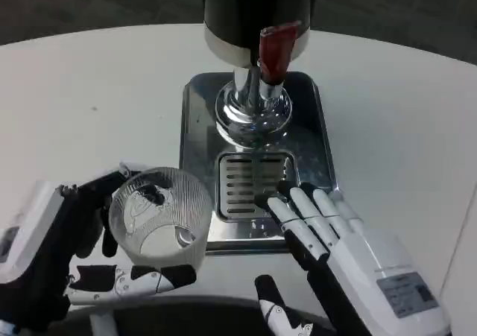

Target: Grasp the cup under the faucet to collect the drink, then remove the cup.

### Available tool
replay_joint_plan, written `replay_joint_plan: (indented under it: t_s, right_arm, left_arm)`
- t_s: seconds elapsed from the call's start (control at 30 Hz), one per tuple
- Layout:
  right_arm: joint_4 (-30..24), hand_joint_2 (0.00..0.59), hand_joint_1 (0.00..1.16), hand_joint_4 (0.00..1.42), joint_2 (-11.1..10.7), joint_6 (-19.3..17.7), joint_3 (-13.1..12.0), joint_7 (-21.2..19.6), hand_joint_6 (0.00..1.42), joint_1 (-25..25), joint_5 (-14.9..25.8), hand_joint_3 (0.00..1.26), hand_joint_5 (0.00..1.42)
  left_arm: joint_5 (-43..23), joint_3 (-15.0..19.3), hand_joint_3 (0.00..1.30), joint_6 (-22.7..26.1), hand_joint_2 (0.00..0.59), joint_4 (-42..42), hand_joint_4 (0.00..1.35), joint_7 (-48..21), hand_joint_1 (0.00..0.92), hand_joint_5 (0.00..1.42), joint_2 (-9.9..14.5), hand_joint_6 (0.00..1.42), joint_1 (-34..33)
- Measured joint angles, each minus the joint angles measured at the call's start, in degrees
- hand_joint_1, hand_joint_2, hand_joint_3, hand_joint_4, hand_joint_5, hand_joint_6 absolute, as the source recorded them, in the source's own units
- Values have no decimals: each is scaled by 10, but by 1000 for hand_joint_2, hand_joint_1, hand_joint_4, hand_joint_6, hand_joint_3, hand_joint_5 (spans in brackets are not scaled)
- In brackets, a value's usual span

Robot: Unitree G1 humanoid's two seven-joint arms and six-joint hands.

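**A:** What are the fingers doing?

**B:** The left hand is wrapping its black and white fingers around a clear ribbed cup, grasping it from the side and from below. The cup is sitting upright in that grip, its open mouth facing the camera, near the bottom left of the picture.

**A:** And the other hand?

**B:** The right hand is held flat with its fingers straight, close together and holding nothing. The fingertips are reaching over the near right corner of a shiny metal drip tray, beside its slotted grate. Whether they are pressing on the tray or hovering above it is hard to tell from this angle.

**A:** Where is the cup relative to the faucet?

**B:** It is sitting just off the tray's near left corner, above the white table, and well short of the spout. The chrome faucet is standing at the tray's centre with a red lever above it, under a dark dispenser body at the top edge.
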Motion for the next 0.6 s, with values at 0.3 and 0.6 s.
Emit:
replay_joint_plan:
  t_s: [0.3,0.6]
  right_arm:
    - [-1,525,315,21,7,6,0,1,17,8,-4,105,1]
    - [-11,524,316,32,9,8,-6,1,30,23,-8,105,4]
  left_arm:
    - [46,2,943,-5,2,59,1026,42,660,1187,4,1411,-44]
    - [90,-16,943,-14,1,154,1026,97,660,1197,15,1411,-141]
